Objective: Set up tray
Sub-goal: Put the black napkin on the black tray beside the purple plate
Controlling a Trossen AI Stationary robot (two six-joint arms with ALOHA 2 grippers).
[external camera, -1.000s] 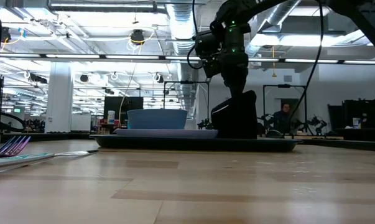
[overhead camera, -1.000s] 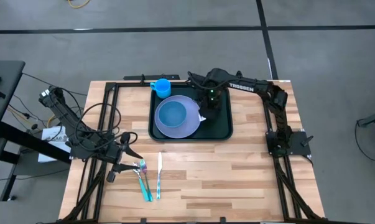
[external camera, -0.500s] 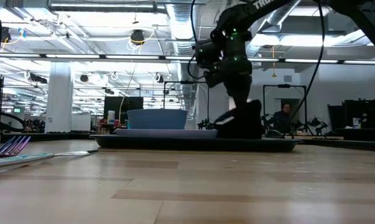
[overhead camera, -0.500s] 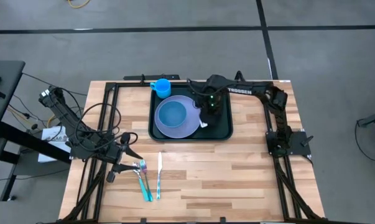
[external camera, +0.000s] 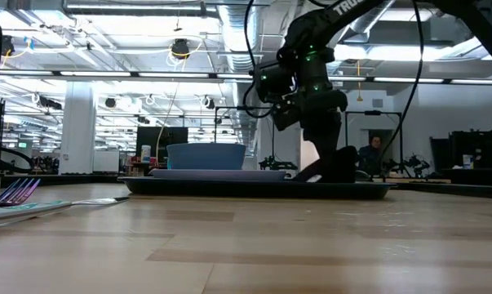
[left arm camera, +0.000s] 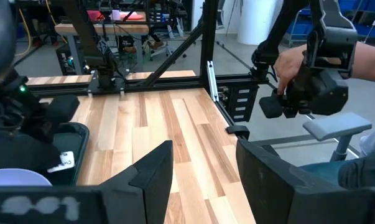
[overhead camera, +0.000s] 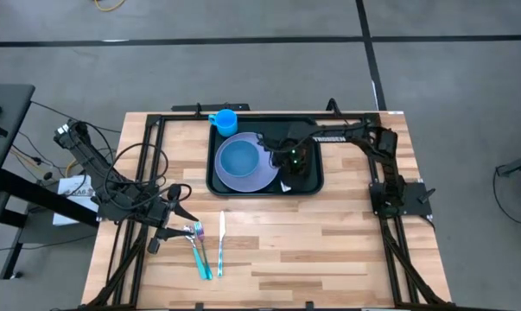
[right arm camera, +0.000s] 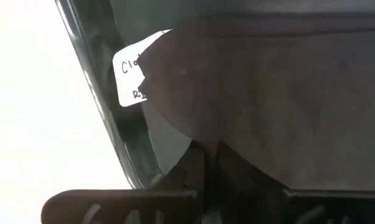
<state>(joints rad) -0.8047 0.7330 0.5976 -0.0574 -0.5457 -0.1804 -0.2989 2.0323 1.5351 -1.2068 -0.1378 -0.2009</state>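
Since the earlier frame our right gripper (overhead camera: 288, 166) has swung lower, jaws closed on the black napkin (overhead camera: 300, 167), laying it on the tray (overhead camera: 264, 187) beside the plate (overhead camera: 243, 161). Left gripper (overhead camera: 175, 216) waits open by the fork (overhead camera: 199, 246).

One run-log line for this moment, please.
right end effector: shut on napkin, low in tray | left end effector: open, idle near fork

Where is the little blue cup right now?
In the high view the blue cup stands in the far left corner of the green tray, just behind the purple plate that holds the blue bowl.
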